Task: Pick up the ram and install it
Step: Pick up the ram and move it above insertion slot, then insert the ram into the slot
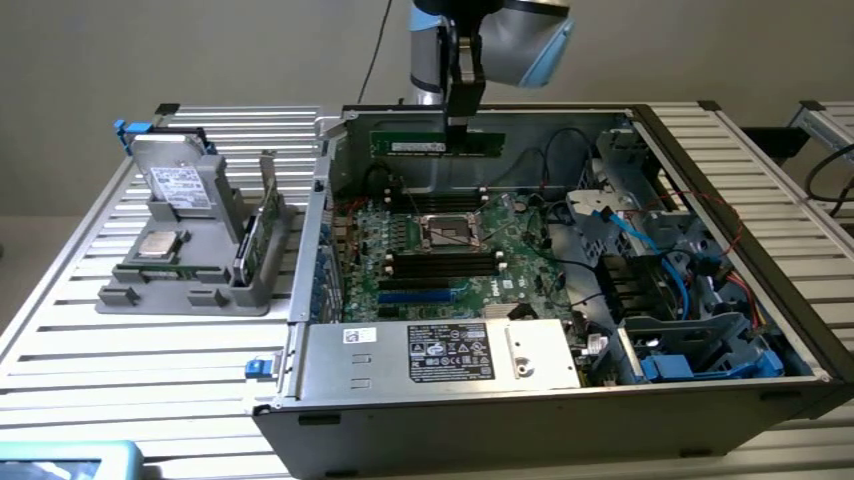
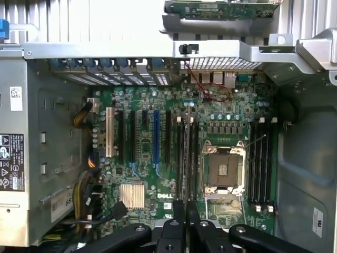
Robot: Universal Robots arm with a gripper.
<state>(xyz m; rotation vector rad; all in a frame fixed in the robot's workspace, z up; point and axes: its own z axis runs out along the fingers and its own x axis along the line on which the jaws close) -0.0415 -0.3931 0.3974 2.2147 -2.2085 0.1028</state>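
Slatted metal table (image 1: 80, 330) carrying an open computer case (image 1: 400, 400) that lies on its side, motherboard (image 1: 441, 285) facing up. A grey parts holder (image 1: 174, 285) sits at the exterior view's left. The gripper (image 1: 458, 122) has its jaws drawn narrow, clamped on the top edge of the ram (image 1: 407, 145). The green stick hangs level inside the case, above the far end of the board and apart from it. Risks, as a judgement: a stick slightly skewed or tilted to its slot would jam or stress the board when pressed. A grip on one small patch of the edge could let the stick rock. The exterior view gives the ram's label face and the gap beneath it. The wrist view looks straight down past the gripper (image 2: 185, 211). A thin dark line that seems to be the stick edge-on runs from the fingertips over the memory slots (image 2: 188, 153) beside the processor socket (image 2: 223, 169).
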